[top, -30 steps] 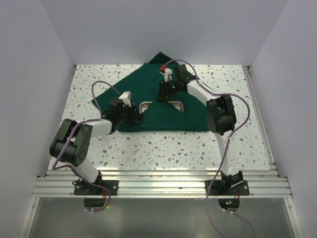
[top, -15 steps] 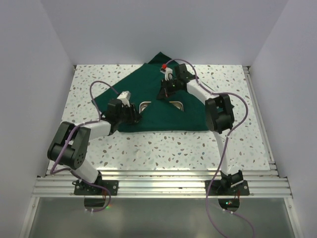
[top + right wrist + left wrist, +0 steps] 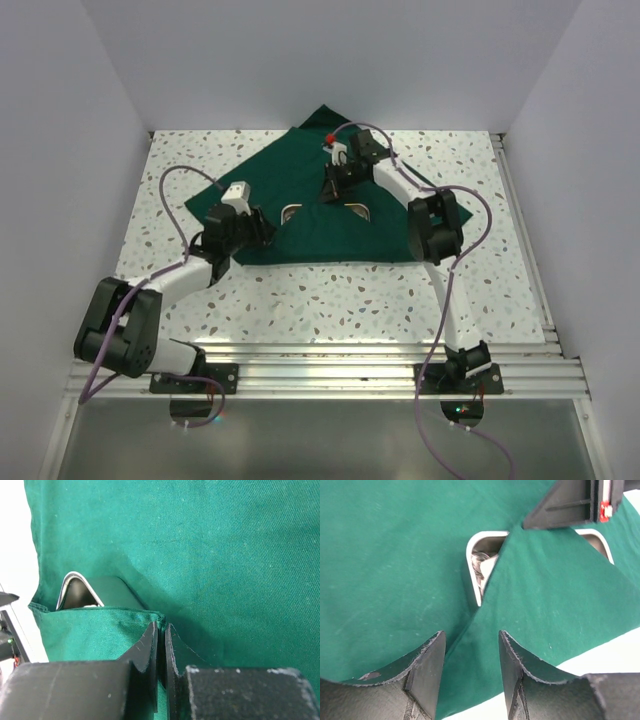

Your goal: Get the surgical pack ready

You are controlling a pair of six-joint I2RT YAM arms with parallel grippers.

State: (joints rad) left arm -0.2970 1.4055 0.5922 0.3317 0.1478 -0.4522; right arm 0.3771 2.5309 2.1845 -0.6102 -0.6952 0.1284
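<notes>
Writing: a red tag (image 3: 604,511) on the right tool (image 3: 161,630), too small to read.
Tray (image 3: 471,575): steel, on the drape (image 3: 270,175) at mid-table (image 3: 330,290). A drape fold covers most of it.
Contents: something pale and crumpled, unclear what.
Right tool: pressed together on the fold's edge, over the tray.
Left tool (image 3: 470,642): apart, empty, over the drape's near edge.
Both wrists: the contents show.
</notes>
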